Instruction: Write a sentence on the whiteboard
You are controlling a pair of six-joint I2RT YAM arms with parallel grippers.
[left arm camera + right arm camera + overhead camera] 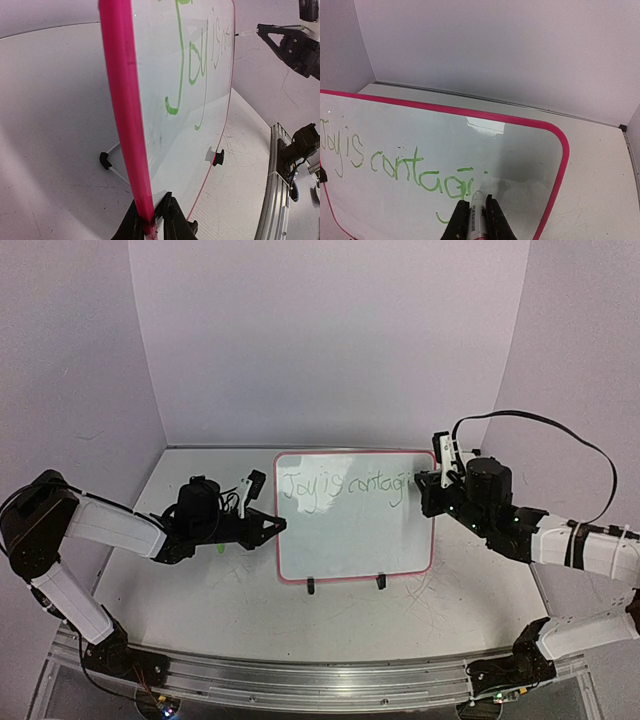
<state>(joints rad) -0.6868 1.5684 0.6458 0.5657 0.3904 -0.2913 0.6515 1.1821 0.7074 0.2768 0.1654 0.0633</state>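
Note:
The whiteboard point(350, 540) stands upright on its grey wire stand at the table's middle. My left gripper point(278, 525) is shut on its left pink rim point(122, 100), with a finger on each side point(150, 220). The sentence point(345, 487) runs across the top in green and reads "Joy is contagi". My right gripper point(425, 485) is shut on a white marker point(476, 215). The marker's tip rests on the board just right of the last letter point(477, 172). The board's right part point(530, 165) is blank. In the left wrist view the right gripper point(265, 30) shows at the board's far edge.
The stand's black feet point(311, 586) point(381, 582) rest on the white table point(200, 610), which has faint grey scratches. Lilac walls close in the back and sides. An aluminium rail point(320, 680) runs along the near edge by the arm bases.

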